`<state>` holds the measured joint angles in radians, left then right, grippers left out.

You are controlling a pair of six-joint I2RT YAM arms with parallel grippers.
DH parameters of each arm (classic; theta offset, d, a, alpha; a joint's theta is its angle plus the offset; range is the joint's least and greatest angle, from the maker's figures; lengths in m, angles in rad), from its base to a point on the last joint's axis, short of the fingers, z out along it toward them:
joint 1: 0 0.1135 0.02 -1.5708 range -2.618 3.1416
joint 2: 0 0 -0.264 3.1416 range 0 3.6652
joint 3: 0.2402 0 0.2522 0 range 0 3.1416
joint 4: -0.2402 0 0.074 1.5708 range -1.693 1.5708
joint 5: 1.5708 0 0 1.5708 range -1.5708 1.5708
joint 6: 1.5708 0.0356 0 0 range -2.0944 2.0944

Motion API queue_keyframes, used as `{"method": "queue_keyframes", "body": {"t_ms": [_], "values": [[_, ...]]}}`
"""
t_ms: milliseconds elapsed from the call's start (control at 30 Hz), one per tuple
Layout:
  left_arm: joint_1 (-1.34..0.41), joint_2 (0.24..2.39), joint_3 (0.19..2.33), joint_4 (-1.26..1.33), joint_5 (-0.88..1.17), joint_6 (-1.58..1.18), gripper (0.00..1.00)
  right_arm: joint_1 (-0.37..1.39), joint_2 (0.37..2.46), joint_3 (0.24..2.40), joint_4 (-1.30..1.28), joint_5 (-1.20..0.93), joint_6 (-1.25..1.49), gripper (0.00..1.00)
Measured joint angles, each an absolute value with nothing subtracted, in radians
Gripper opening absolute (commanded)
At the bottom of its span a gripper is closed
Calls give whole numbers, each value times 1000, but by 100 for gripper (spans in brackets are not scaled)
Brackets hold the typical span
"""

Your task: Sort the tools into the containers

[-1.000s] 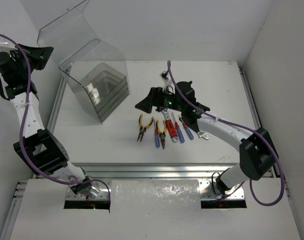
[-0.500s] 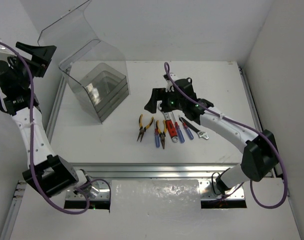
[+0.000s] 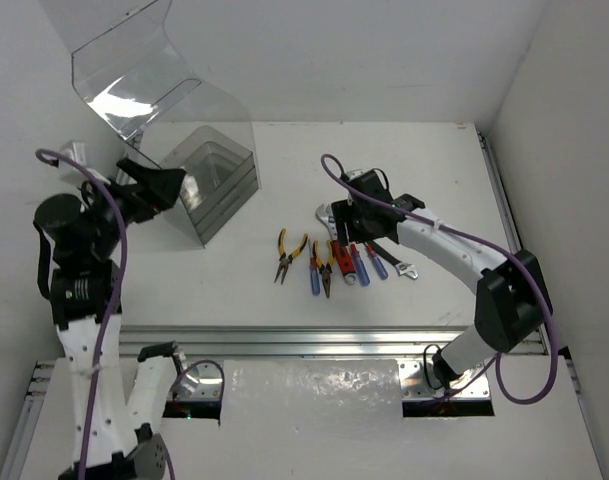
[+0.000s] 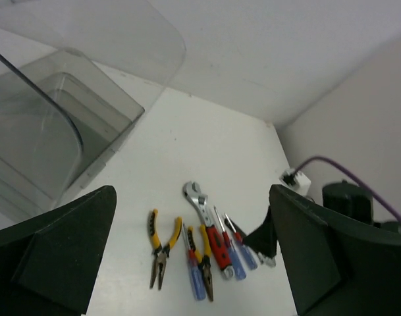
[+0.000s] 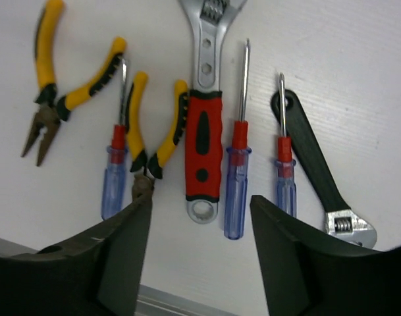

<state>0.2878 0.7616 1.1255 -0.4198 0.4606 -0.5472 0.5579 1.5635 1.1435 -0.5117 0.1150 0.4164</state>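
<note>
Likely the red-handled wrench (image 5: pixel 204 141) is stiff, heavy steel; hold its rubber handle. The right pincer (image 5: pixel 200 201) hangs released above it.

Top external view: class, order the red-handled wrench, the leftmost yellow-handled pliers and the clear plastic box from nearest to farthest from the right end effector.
1. Red-handled wrench, directly under the right end effector.
2. Leftmost yellow-handled pliers, to its left.
3. Clear plastic box, far left at the back.

Clear box (image 4: pixel 111 122) cropped at left edge
</note>
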Motion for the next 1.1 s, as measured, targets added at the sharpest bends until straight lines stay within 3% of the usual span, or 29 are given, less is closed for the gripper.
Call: {"method": "queue_keyframes", "body": {"t_ms": [167, 467, 700, 1100], "values": [[157, 670, 1036, -467, 381, -475, 100, 559, 1583, 1120, -526, 122, 403, 56], [-233, 860, 826, -451, 86, -449, 100, 566, 1816, 1261, -551, 136, 368, 44], [-248, 783, 781, -463, -19, -429, 100, 572, 1969, 1364, -593, 157, 343, 43], [-248, 770, 768, -452, -24, -413, 100, 572, 2203, 1665, -651, 192, 301, 43]]}}
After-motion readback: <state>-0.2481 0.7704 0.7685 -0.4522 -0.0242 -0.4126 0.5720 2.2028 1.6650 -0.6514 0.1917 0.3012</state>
